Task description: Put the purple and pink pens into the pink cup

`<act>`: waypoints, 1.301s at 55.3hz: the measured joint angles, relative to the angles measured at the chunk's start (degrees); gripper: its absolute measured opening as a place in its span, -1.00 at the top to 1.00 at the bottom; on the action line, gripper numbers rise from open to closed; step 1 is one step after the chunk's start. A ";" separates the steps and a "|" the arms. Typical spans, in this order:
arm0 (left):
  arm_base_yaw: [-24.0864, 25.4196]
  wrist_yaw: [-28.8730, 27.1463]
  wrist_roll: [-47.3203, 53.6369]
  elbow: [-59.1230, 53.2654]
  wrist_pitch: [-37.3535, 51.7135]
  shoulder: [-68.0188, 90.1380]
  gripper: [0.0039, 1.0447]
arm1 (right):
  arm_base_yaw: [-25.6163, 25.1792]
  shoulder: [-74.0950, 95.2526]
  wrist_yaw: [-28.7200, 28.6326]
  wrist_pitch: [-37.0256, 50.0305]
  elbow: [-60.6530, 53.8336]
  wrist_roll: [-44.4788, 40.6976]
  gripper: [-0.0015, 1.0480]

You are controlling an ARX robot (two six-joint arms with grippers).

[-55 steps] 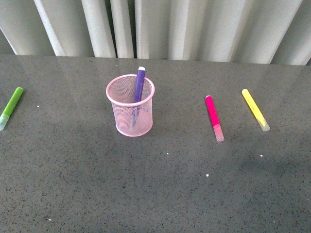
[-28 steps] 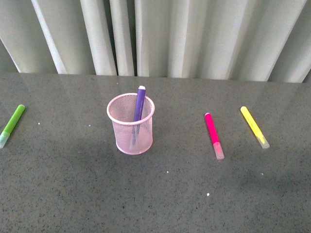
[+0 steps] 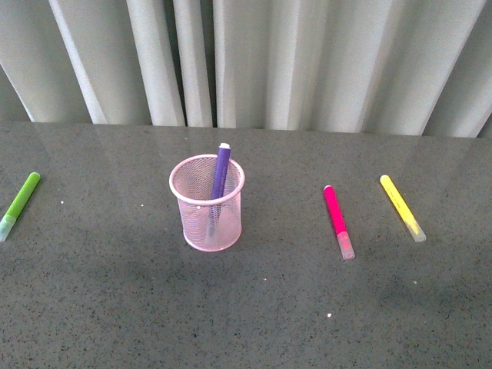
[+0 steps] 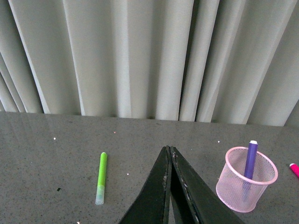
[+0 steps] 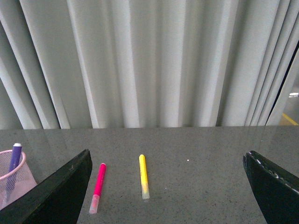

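Left wrist view: left claw (image 4: 168, 150) pinched together, holding nothing; right claw (image 5: 167, 157) spread wide, holding nothing.

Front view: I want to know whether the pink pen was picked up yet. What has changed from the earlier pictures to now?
Nothing was grasped or released. The whole scene slid lower in the picture and more curtain shows, so the camera likely shifted, not the things. Unchanged: purple pen standing in the pink cup, pink pen lying on the table beside the yellow marker.
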 joint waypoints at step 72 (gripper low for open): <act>0.00 0.02 0.02 0.00 -28.06 -28.11 0.67 | 0.00 0.00 0.00 0.00 0.00 0.00 -0.87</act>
